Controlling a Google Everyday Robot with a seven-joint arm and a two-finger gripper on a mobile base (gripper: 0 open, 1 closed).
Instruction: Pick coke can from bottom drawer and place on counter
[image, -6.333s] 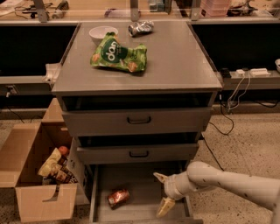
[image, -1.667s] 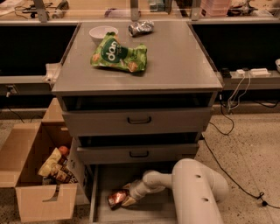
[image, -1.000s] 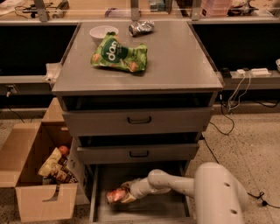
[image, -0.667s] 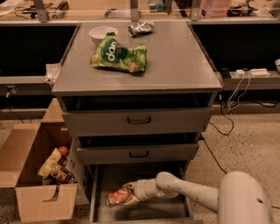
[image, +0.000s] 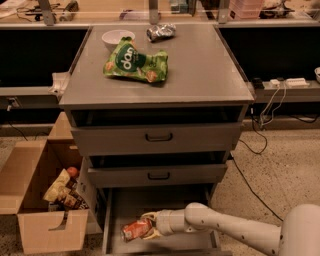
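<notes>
The coke can (image: 134, 230), red-orange, lies on its side at the left of the open bottom drawer (image: 195, 241). My gripper (image: 148, 226) reaches in from the right on a white arm, and its pale fingers are closed around the can's right end. The can looks slightly raised off the drawer floor. The counter (image: 200, 70) is the grey top of the cabinet, well above the gripper.
On the counter lie a green snack bag (image: 135, 62), a white bowl (image: 118, 38) and a crumpled silver object (image: 161, 32). Two upper drawers with black handles (image: 159, 136) overhang the bottom drawer. An open cardboard box (image: 42, 200) of snacks stands to the left.
My arm has swung across the drawer from right to left and the gripper has closed on the can. The arm now lies lower and more stretched out than a second ago.
</notes>
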